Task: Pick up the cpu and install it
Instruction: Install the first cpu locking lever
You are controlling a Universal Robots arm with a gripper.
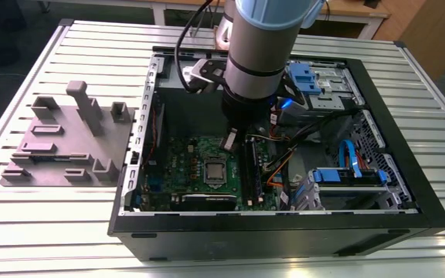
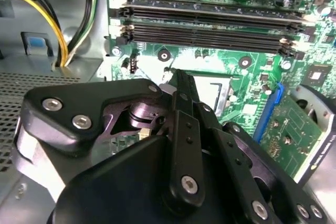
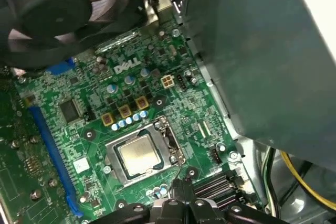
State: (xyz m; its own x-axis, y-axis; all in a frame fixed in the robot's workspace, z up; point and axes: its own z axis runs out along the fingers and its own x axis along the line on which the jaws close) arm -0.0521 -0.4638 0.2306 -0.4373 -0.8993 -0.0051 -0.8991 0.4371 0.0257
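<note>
hovering with fingers pressed together, gripper (image 3: 181,191) clear of seated cpu (image 3: 140,154) beneath.

Silvery cpu (image 3: 139,153), green motherboard (image 3: 94,129)

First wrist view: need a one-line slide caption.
The cpu sits in its socket on the green motherboard, with the gripper just off the socket's edge.
</note>
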